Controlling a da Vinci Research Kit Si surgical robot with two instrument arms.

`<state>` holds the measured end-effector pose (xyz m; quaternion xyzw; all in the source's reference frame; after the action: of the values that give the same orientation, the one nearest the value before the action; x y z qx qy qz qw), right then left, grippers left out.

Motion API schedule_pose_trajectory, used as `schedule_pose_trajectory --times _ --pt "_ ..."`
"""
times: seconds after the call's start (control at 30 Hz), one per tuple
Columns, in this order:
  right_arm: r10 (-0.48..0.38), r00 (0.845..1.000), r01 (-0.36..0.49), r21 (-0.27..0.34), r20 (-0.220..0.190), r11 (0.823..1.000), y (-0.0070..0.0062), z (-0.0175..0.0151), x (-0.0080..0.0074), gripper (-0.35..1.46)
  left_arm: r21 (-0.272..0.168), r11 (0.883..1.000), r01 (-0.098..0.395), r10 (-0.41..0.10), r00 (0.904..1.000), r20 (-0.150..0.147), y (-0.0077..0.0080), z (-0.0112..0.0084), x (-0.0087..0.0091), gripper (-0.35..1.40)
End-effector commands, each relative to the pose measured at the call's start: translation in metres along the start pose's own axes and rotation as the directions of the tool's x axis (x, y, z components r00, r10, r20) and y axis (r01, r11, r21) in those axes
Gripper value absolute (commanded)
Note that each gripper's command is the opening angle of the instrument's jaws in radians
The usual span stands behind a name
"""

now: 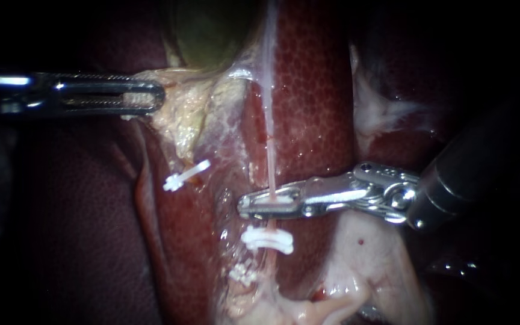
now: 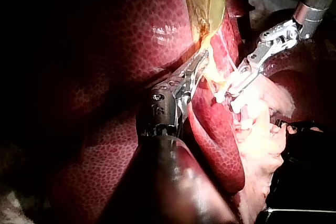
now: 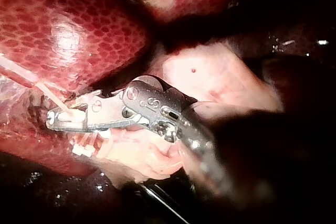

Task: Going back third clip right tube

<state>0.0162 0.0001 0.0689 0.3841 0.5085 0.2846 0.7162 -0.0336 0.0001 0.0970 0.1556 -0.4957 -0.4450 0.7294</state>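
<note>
Close view of a pig's liver (image 1: pixel 314 90), dark red and finely mottled, with the greenish gallbladder (image 1: pixel 212 30) at its upper edge. A thin pink tube, the right tube (image 1: pixel 269 132), ran straight down over the liver's surface from beneath the gallbladder towards a pale mass (image 1: pixel 368 253) at the liver's lower edge.

The right instrument (image 1: pixel 248 206) came in from the right. Its dark shaft ended in a silver wrist and two long, slim jaws laid crosswise to the right tube along its lower stretch. The jaws stood only a narrow slit apart, one on each side of the tube. A white clip, the upper clip (image 1: pixel 277 197), lay between them on the tube and touched both. In the right wrist view the tube met the jaws about midway along them.

Just below the jaws, a second white clip, the middle clip (image 1: pixel 267 239), sat across the same tube, apart from the instrument. A smaller white clip, the lower clip (image 1: pixel 243 275), lay near the pale mass; whether it gripped the same tube could not be told. Another white clip, the left clip (image 1: pixel 186 174), sat tilted on tissue well to the left of the right tube.

The left instrument (image 1: pixel 151 99) came in from the left. Its slotted jaws were closed together on yellowish tissue (image 1: pixel 179 114) at the gallbladder's lower edge, well apart from the right instrument.
</note>
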Motion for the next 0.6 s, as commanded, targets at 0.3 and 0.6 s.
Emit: schedule_pose_trajectory --times 0.3,0.6 --pt "0.0 1.0 0.0 -0.004 0.002 1.0 0.0001 0.0001 -0.0001 -0.35 -0.004 1.0 0.0 0.0 1.0 0.001 0.0001 0.0 0.0 -0.13" --pt "-0.135 0.988 0.133 -0.034 -0.078 0.991 0.0004 0.0019 0.0003 0.6 -0.007 1.0 0.0 0.0 1.0 0.002 0.0003 0.0 0.0001 -0.13"
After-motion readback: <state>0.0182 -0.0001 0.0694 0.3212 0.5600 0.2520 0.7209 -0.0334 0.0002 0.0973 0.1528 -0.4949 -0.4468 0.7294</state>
